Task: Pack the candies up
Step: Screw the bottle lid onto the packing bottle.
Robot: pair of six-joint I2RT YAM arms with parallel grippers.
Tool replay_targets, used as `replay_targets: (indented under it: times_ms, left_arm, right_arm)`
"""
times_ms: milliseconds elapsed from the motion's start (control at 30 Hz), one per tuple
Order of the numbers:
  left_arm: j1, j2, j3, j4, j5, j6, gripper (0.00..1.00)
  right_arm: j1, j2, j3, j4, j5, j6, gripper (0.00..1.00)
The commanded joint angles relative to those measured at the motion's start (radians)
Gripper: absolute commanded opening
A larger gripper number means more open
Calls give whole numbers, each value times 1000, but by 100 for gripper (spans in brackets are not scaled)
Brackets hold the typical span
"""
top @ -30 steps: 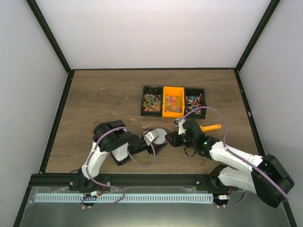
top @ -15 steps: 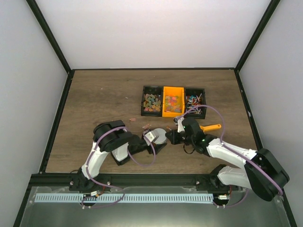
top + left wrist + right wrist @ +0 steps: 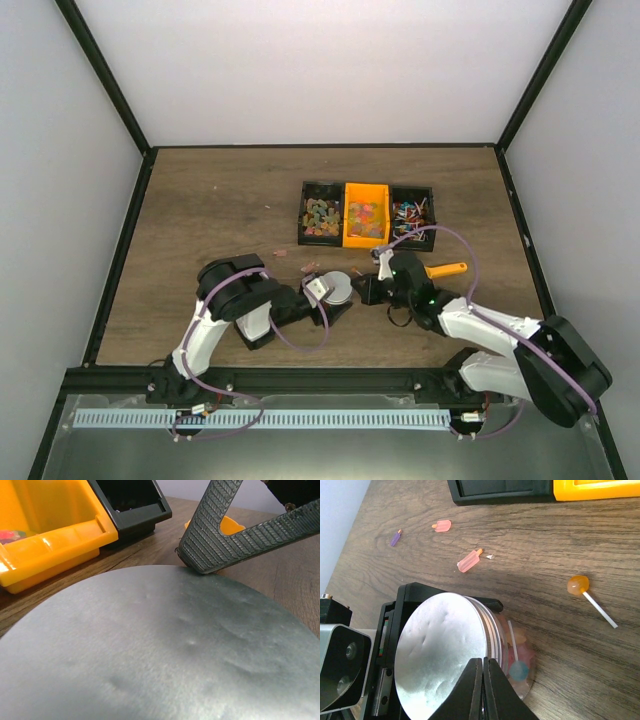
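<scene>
Some candies (image 3: 518,656), among them a stick lolly and round pastel pieces, sit inside a clear jar (image 3: 529,666) capped with a silver lid (image 3: 442,650). More fill three bins beyond the jar: a black bin (image 3: 321,215), an orange bin (image 3: 365,226) and a second black bin (image 3: 412,218) in a row. Loose ones lie on the worktop (image 3: 220,200) near the jar: an orange lollipop (image 3: 578,584), two pink ice-lolly shapes (image 3: 468,561) and a small purple piece (image 3: 395,538).

The left gripper (image 3: 328,297) has the jar in its grasp, its black fingers spread wide to either side just under the lid. Its arm is folded, elbow raised, with the forearm running low towards the jar.

The right gripper (image 3: 483,663) has its fingertips pressed together with nothing between them, and they meet the lid's rim on the side away from the left gripper. Its arm reaches low across the worktop, wrist bent in at the jar. An orange scoop (image 3: 445,269) lies beyond that wrist.
</scene>
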Motion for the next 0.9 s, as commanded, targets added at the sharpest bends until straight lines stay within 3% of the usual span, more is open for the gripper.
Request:
replay_targets:
  times_ms: [0,500,867]
  left_arm:
    - [-6,211,-86,217,105,-294,83]
    - [-6,225,-72,217,103,-300,84]
    - [-5,234,-62,217,111,-304,84]
  right_arm:
    - [58,13,-46,-24,-93,22,1]
    - [200,-92,-119,-2,-56,143,1]
    - [233,-195,-159,-45,-4,187,1]
